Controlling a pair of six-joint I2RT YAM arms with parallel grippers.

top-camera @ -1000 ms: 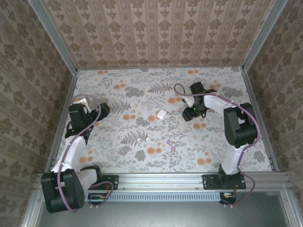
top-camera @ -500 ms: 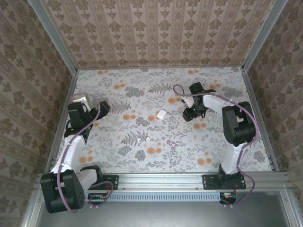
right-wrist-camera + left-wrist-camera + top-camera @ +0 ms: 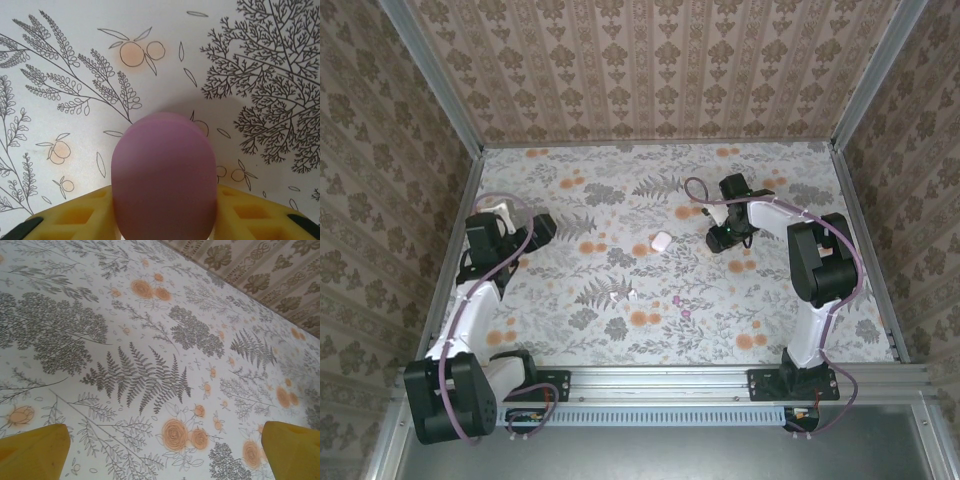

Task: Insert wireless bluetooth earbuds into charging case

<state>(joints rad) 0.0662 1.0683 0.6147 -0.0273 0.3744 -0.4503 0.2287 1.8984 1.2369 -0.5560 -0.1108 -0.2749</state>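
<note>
The charging case [image 3: 661,241], small and pale pinkish-white, lies on the floral table near the middle. Two tiny magenta earbuds [image 3: 675,300] [image 3: 687,313] lie apart from it, closer to the arm bases. My right gripper [image 3: 720,240] is down on the table to the right of the case. In the right wrist view its yellow fingers [image 3: 80,215] are on both sides of a larger magenta oval lump [image 3: 164,165], and the right gripper [image 3: 165,205] is still closing on that lump. My left gripper [image 3: 535,228] hovers at the far left, and in its wrist view it [image 3: 165,455] stands wide open over bare table.
A small white piece [image 3: 630,295] lies left of the earbuds. Metal frame rails [image 3: 455,250] and patterned walls close in the table on three sides. The front rail [image 3: 660,380] runs between the arm bases.
The right gripper's fingers have closed in on the magenta lump. The left arm has shifted slightly. Case and earbuds have not moved.
</note>
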